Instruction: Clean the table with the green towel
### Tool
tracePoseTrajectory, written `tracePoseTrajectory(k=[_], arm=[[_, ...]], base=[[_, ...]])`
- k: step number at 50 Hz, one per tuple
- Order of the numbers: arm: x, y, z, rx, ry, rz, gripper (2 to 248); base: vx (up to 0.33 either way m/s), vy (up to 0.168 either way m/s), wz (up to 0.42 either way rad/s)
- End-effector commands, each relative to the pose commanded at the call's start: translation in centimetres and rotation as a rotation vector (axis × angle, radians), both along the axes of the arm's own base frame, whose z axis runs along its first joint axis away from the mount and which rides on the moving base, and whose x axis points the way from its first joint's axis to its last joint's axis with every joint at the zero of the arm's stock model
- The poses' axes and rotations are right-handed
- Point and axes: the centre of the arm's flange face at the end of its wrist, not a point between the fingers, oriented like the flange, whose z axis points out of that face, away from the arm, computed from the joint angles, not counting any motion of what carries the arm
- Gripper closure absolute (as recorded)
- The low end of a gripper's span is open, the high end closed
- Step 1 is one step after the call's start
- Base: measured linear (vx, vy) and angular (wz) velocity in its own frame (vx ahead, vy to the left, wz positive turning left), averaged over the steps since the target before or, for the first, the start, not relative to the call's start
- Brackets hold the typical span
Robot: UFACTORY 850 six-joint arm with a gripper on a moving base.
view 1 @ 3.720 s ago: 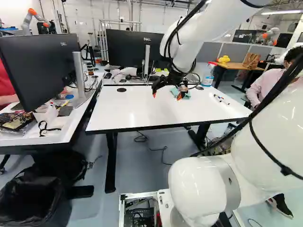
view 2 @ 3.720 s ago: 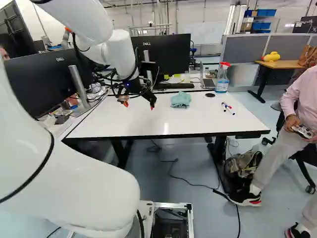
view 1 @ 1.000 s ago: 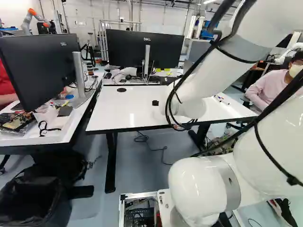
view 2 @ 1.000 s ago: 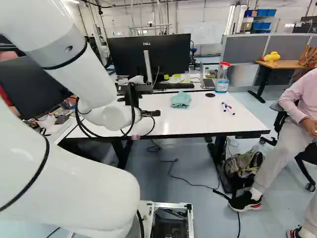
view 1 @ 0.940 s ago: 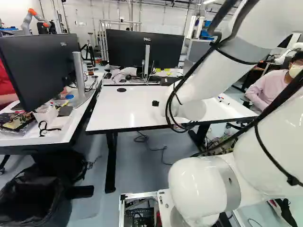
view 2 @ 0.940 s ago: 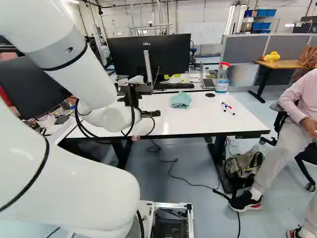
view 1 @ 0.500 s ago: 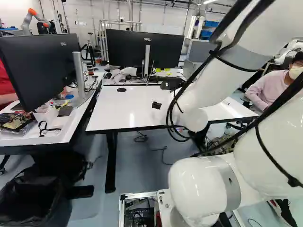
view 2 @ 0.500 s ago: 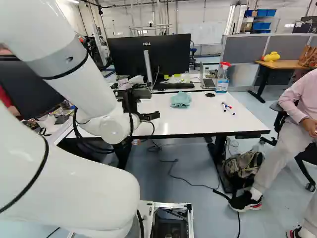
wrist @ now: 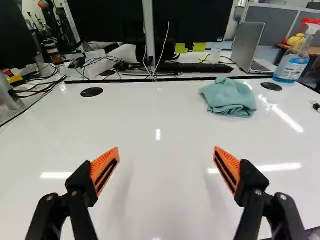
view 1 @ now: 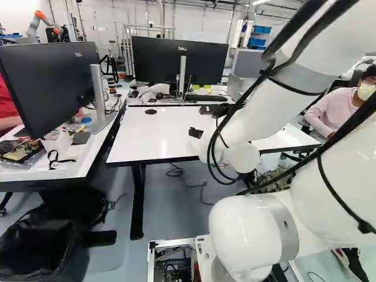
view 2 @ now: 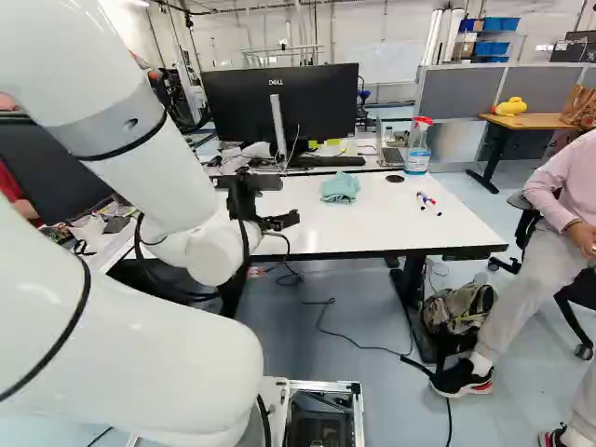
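In the right base view, black parts of the gripper [view 2: 246,191] show past the arm's white wrist, above the near left part of the white table [view 2: 372,233]; its fingertips are hidden there. The wrist view shows the gripper [wrist: 166,149] open, orange pads wide apart with only bare tabletop visible between them. Ahead and to one side, apart from both fingers, the green towel [wrist: 229,97] lies crumpled near the table's far edge. The arm hides it in the left base view.
A spray bottle [view 2: 418,147] stands beyond the towel, and markers [view 2: 428,203] lie nearer the table's right edge. Monitors [view 1: 179,61] and a laptop [wrist: 252,47] stand behind. Another desk [view 1: 53,167] adjoins at the left. Another robot [view 1: 47,22] stands far back.
Since the earliest frames my arm has drawn back from over the far part of the table. Over the last second its wrist has shifted and tilted slightly. The towel has not moved.
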Motion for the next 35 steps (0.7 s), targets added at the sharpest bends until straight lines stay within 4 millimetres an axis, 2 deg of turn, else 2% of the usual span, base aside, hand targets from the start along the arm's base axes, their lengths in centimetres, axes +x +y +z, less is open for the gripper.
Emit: tracePoseTrajectory(k=[35], arm=[[-0.36,0.02,-0.2,-0.001,-0.015,0.002,3]], base=[[0.0,0.0,0.0]])
